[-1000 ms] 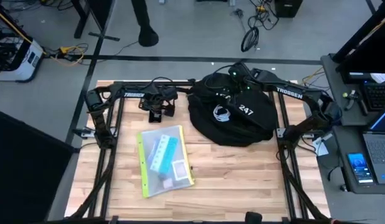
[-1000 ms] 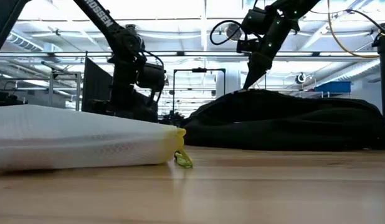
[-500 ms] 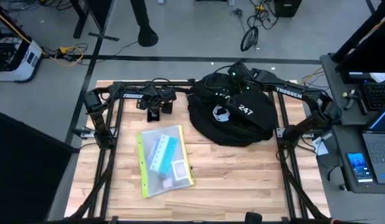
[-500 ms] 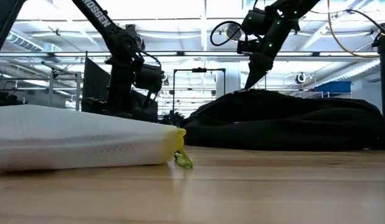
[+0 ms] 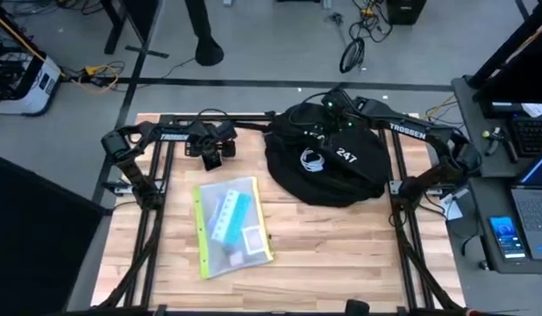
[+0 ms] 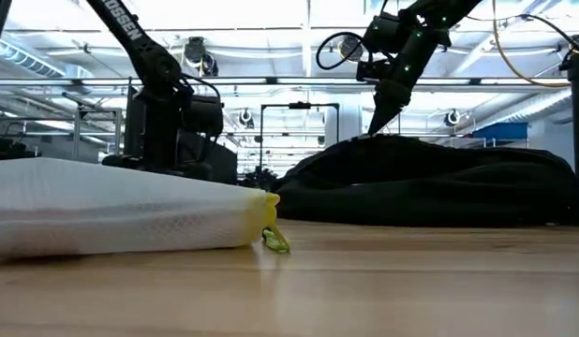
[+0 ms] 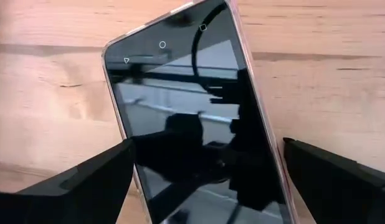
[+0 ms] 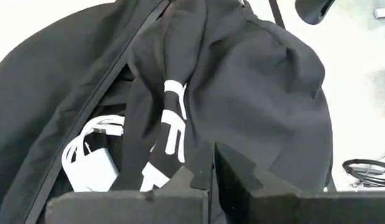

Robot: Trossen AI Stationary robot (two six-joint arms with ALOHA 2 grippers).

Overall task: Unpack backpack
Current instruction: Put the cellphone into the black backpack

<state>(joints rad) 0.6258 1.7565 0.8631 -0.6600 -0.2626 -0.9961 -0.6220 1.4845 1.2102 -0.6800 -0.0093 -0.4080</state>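
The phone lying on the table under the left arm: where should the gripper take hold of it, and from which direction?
Grip the phone across its two long edges, coming straight down from above. It lies flat, screen up, on the table, so only its thin sides offer a hold. The left gripper is open with one finger on either side of it, lined up for that pinch.

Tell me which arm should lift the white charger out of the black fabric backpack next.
Left, probably. The right tool pinches the black fabric backpack flap, exposing the white charger with coiled cable. The left tool is open and empty above the dark glossy phone lying on the wooden table.
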